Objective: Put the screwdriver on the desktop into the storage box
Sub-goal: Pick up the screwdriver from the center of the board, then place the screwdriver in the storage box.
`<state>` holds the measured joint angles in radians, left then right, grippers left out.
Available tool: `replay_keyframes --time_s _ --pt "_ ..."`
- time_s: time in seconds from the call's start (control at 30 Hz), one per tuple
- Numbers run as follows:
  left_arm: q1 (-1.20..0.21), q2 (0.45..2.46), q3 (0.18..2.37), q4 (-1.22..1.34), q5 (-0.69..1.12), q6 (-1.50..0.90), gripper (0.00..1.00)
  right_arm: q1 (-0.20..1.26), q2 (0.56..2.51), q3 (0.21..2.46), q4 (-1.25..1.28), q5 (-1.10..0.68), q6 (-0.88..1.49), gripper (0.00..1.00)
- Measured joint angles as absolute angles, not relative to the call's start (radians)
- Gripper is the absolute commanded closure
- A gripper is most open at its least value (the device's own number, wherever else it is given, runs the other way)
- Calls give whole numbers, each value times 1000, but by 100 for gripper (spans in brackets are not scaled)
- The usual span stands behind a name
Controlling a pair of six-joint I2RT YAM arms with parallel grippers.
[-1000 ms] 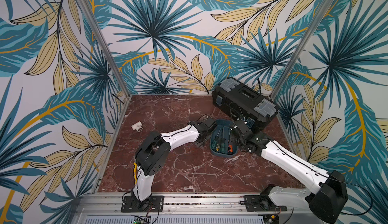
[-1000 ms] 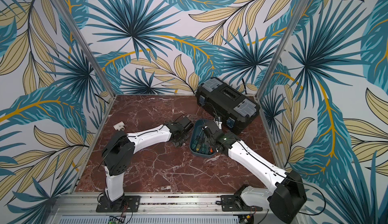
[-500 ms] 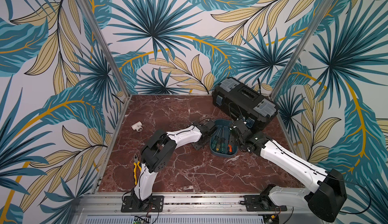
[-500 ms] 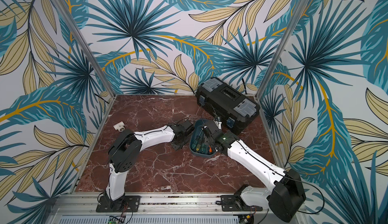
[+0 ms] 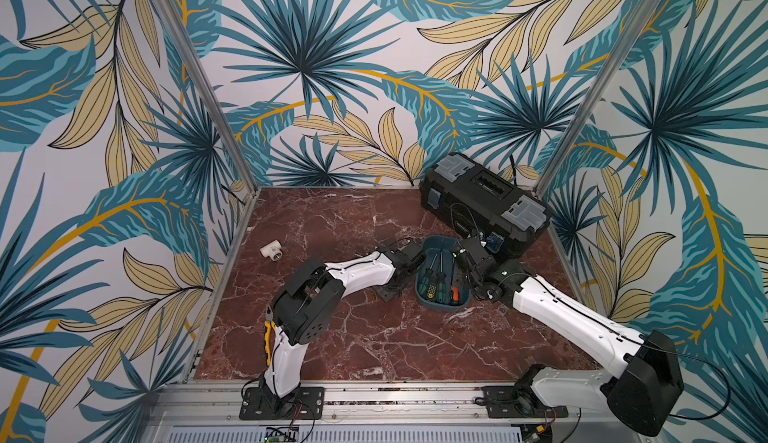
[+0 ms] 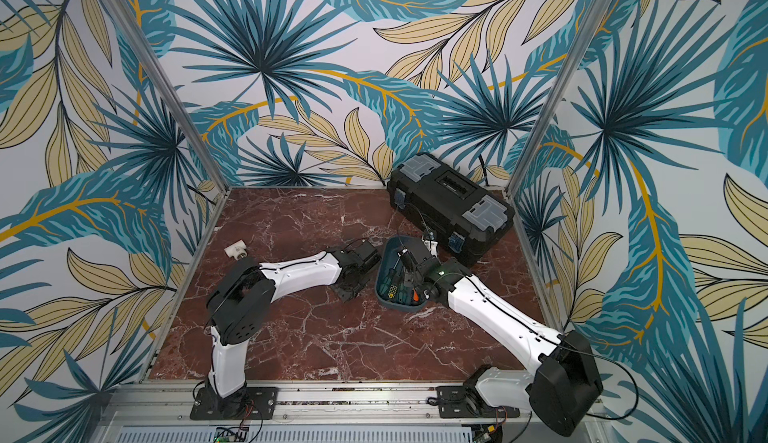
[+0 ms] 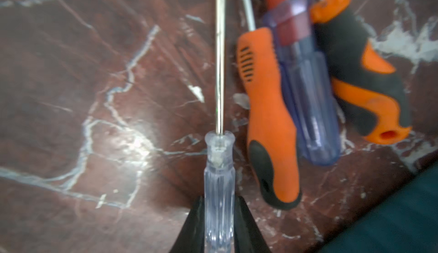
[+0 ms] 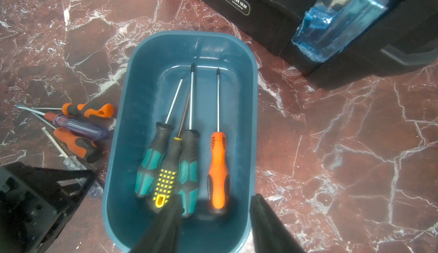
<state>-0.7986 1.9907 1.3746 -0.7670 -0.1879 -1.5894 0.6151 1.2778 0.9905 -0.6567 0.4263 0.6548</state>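
On desktop [image 7: 94, 50] beside storage box [image 8: 125, 126], L jaws clamp clear screwdriver [image 7: 219, 180].

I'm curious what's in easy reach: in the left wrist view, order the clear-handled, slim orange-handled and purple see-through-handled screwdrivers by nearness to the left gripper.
1. Clear-handled screwdriver: clamped in the left gripper.
2. Slim orange-handled screwdriver: lying beside it.
3. Purple see-through-handled screwdriver: beyond the orange one.

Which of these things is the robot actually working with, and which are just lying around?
Job: clear screwdriver in the left claw; three loose screwdrivers beside it; teal storage box, four screwdrivers inside.
Lying about: black toolbox; white pipe fitting; yellow pliers.
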Motion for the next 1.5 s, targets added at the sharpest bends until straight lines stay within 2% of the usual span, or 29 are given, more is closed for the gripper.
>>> replay_keyframes --time_s 0.2,0.4,0.6,0.7,1.1,1.3,1.5 --pt "-799 1939 1306 -765 -183 -1621 89 615 1278 991 -657 426 659 48" --pt "-805 1824 1266 -809 -240 -1609 91 615 1278 991 -657 426 663 50" --pt "-846 1620 1274 -773 -340 -1418 95 615 1245 986 -657 466 690 51" --pt "-878 1607 1315 -735 -344 -1278 95 615 1194 986 -657 507 692 51" --pt "-967 1965 1701 -725 -151 -825 93 615 1067 941 -720 630 741 52" --pt "-974 2131 1819 -843 -91 -695 89 615 996 901 -770 659 760 52" --pt "-973 2201 1871 -932 -85 -653 85 615 976 867 -799 662 786 52"
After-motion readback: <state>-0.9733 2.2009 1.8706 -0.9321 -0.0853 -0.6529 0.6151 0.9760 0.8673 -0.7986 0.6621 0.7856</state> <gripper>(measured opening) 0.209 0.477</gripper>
